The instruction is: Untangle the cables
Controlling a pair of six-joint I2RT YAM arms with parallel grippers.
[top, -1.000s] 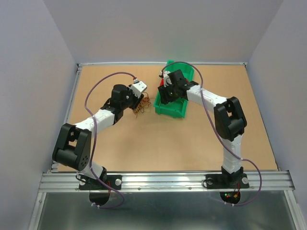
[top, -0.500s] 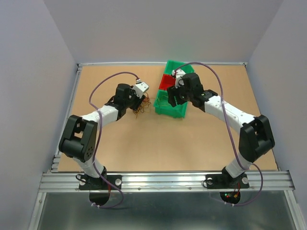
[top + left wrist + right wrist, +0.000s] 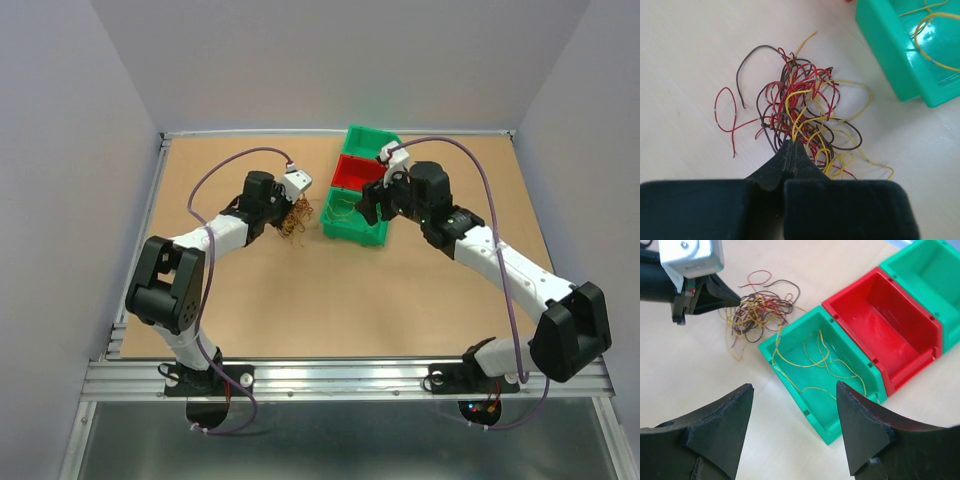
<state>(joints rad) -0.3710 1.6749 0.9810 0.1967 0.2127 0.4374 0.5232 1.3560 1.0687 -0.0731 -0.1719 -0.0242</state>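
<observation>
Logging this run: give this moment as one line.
left gripper: shut on cables | right gripper: open, empty | near green bin: yellow strands

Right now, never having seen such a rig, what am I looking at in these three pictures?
Two robot arms are bolted at the near edge of a table. The wide picture comes from a fixed camera above and behind them. The other two come from a camera on each wrist, so the dark shapes at the bottom are that arm's own fingers. On the table lies a tangle of thin cables, red, yellow and brown, beside three bins: a green bin holding a few yellow strands, a red bin and a second green bin. The left gripper is pinched shut on the tangle's edge. The right gripper hangs open and empty above the bins.
</observation>
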